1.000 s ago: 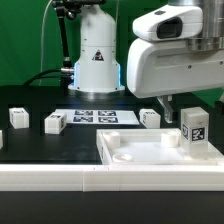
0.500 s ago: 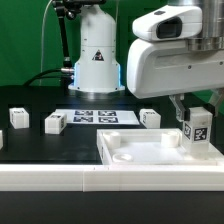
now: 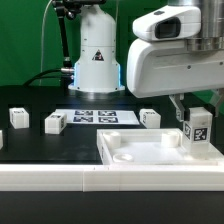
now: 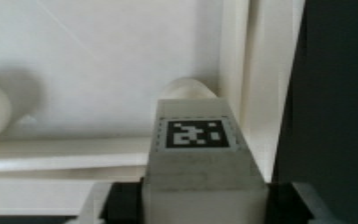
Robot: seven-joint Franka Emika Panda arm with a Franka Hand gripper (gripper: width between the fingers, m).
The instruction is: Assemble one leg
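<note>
As I look across the black table [image 3: 30, 140] in the exterior view, the gripper [image 3: 196, 120] hangs at the right of the frame under the arm's bulky white housing. Its jaws are clamped on the leg [image 3: 197, 136], one on each flank. The leg stands upright, with its black-and-white tag facing the camera. Its lower end sits over the near corner of the large white panel [image 3: 140, 152] on the exterior view's right. The panel lies flat across the lower middle of the frame. I cannot tell from here whether the leg touches the panel or sits just above it.

Four more small white blocks stand on the table, well apart from the panel's near edge. One [image 3: 17, 117] is at the far left of the frame, and two more are a little to its right. A fourth [image 3: 148, 118] is near the centre, just behind the panel. The marker board [image 3: 105, 117] lies flat between the last two, in front of the robot's white base [image 3: 97, 60].

In the wrist view, the leg [image 4: 202, 165] fills the middle, its tag plain on the face towards the lens. A grey finger [image 4: 119, 203] presses against one side of it and another presses against the other. The leg's far end is beside a rounded post on the panel [image 4: 87, 50], close to the panel's raised edge. Beyond that edge is the dark table [image 4: 345, 100].
</note>
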